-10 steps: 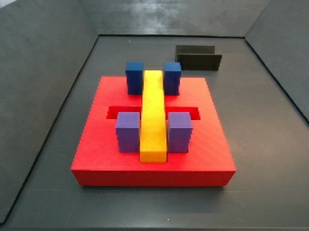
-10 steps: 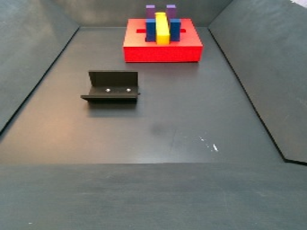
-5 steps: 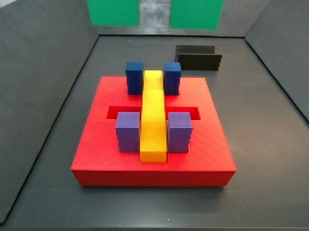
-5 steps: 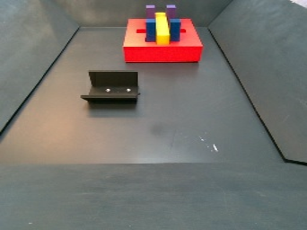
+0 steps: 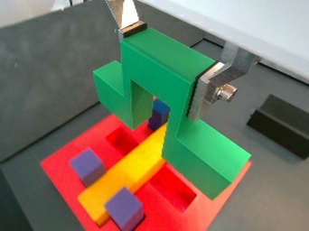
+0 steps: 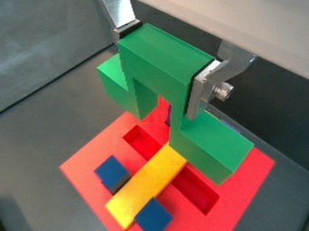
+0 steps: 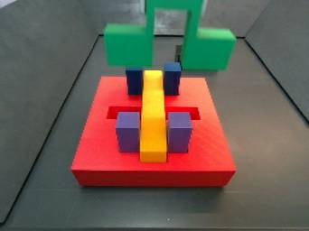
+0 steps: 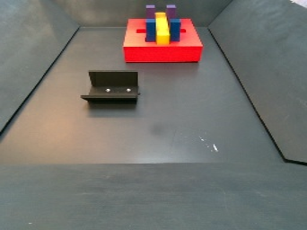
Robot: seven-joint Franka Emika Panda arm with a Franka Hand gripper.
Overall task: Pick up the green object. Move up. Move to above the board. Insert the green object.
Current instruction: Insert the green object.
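Note:
My gripper (image 5: 169,59) is shut on the green object (image 5: 163,99), its silver fingers (image 5: 211,87) clamping the raised centre cube; both wrist views show this (image 6: 167,56). The green object (image 7: 169,41) hangs in the air over the rear of the red board (image 7: 151,167), clear of it. The board carries a long yellow bar (image 7: 154,113) with two blue cubes (image 7: 135,74) behind and two purple cubes (image 7: 129,131) in front. Its recess shows beside the bar (image 6: 151,140). In a side view (image 8: 162,52) the board sits far back, and the gripper and green object are out of frame.
The dark fixture (image 8: 111,87) stands on the grey floor away from the board, and also shows in a wrist view (image 5: 280,124). Grey walls enclose the floor on all sides (image 7: 49,108).
The green object has come down into a side view, from nothing a second ago to hanging over the board's rear edge. The board and fixture have not moved.

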